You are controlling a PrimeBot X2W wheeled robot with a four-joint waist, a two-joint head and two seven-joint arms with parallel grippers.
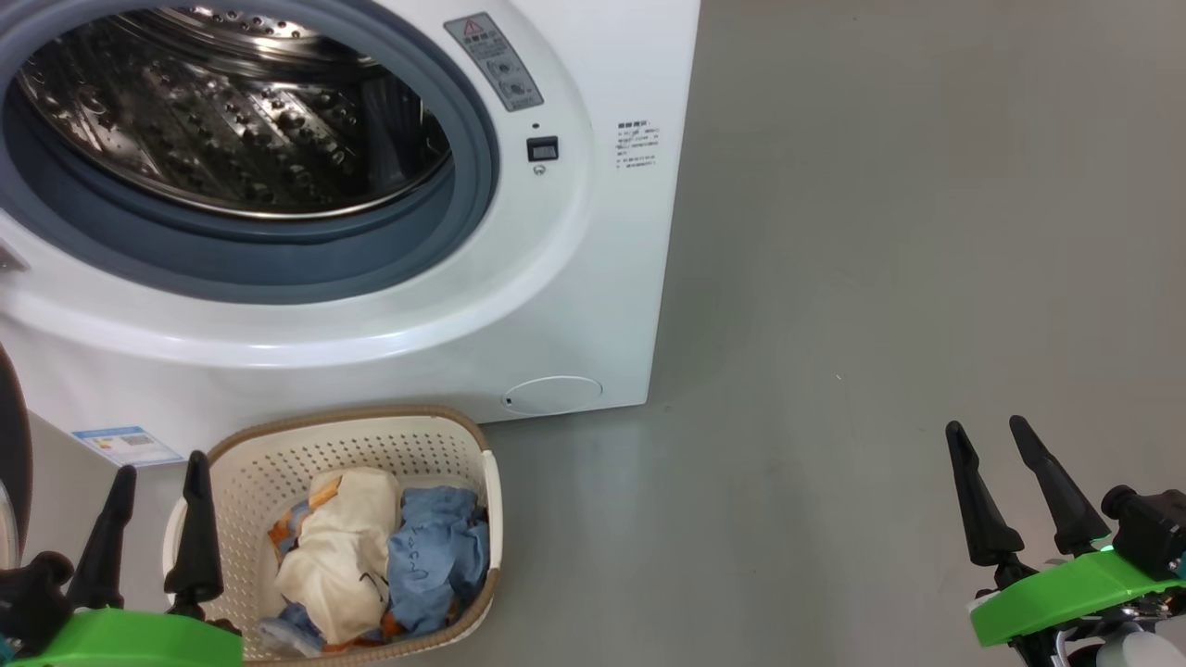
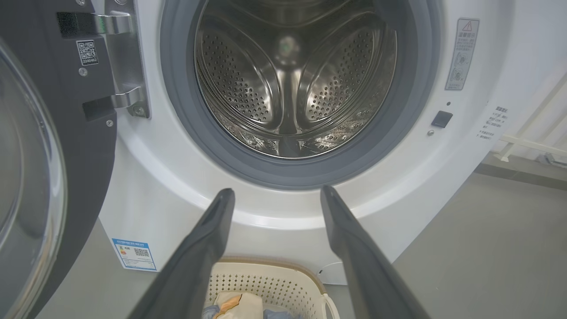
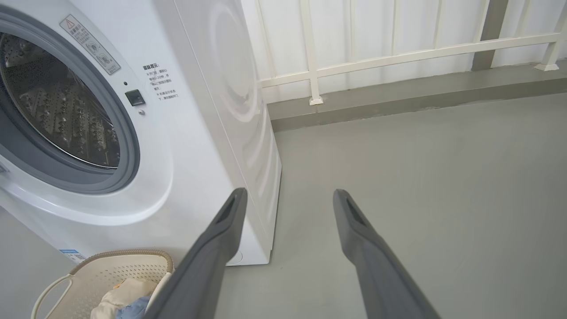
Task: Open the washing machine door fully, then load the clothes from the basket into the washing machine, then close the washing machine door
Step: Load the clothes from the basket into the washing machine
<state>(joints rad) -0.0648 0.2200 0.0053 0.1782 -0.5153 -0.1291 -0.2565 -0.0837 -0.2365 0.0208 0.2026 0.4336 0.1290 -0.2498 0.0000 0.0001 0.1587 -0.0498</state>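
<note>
Cream and light-blue soft garments [image 1: 345,547] heaped in perforated cream plastic basket [image 1: 371,449], lower left of frame: light, limp. Best pinch: raised cream fold. Left claw [image 1: 160,466], right claw [image 1: 987,426]: fingers apart, empty.

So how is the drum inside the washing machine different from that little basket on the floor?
The drum is shiny steel and round; the basket is cream plastic, roughly rectangular, with a brown rim. The drum opens toward the front, with no laundry visible inside; the basket opens upward and holds the clothes. Both have walls dotted with small holes.
</note>
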